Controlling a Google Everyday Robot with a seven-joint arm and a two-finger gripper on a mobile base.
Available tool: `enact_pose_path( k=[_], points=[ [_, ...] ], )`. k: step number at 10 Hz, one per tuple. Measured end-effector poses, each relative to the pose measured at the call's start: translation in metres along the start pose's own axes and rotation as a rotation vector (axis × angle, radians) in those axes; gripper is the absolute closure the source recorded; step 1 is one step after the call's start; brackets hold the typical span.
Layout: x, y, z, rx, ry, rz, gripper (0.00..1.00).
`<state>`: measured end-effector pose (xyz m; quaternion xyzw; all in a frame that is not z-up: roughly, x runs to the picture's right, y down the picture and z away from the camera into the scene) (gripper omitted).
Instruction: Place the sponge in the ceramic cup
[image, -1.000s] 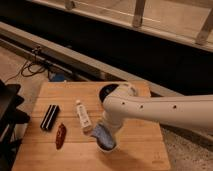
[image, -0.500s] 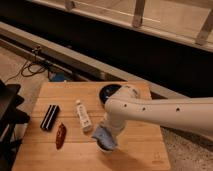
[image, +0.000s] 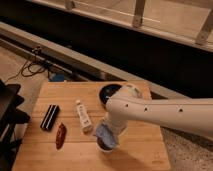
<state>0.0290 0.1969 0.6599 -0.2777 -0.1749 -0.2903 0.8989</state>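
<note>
The gripper (image: 107, 131) hangs low over the front of the wooden table (image: 142, 147), clamped on the sponge (image: 102, 135). The blue-grey pad juts from its tip, directly above the ceramic cup (image: 105, 147) - whether it touches the rim cannot be told.

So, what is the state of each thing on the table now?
gripper: low, at the sponge, above the ceramic cup.
sponge: off the table, over the ceramic cup's mouth.
ceramic cup: upright, partly hidden.
dark bowl: upright, partly behind the arm.
white tube: lying flat.
black block: lying flat.
reddish-brown piece: lying flat.
</note>
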Motion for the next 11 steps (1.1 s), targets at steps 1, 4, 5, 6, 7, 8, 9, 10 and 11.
enact_pose_path(
  k=[1, 4, 5, 6, 7, 8, 9, 10, 11],
  points=[
    [0.002, -0.001, -0.003, 0.005, 0.004, 0.002, 0.24],
    [0.006, -0.001, -0.008, 0.005, 0.016, 0.003, 0.24],
    [0.010, -0.006, -0.016, 0.019, 0.042, 0.003, 0.24],
    [0.013, -0.008, -0.021, 0.026, 0.057, 0.004, 0.24],
    [0.019, -0.014, -0.038, 0.047, 0.089, 0.010, 0.24],
    [0.027, -0.022, -0.056, 0.073, 0.118, 0.020, 0.24],
    [0.037, -0.027, -0.075, 0.101, 0.147, 0.064, 0.24],
    [0.047, -0.029, -0.087, 0.124, 0.170, 0.105, 0.25],
    [0.055, -0.035, -0.097, 0.135, 0.177, 0.133, 0.33]
  ],
)
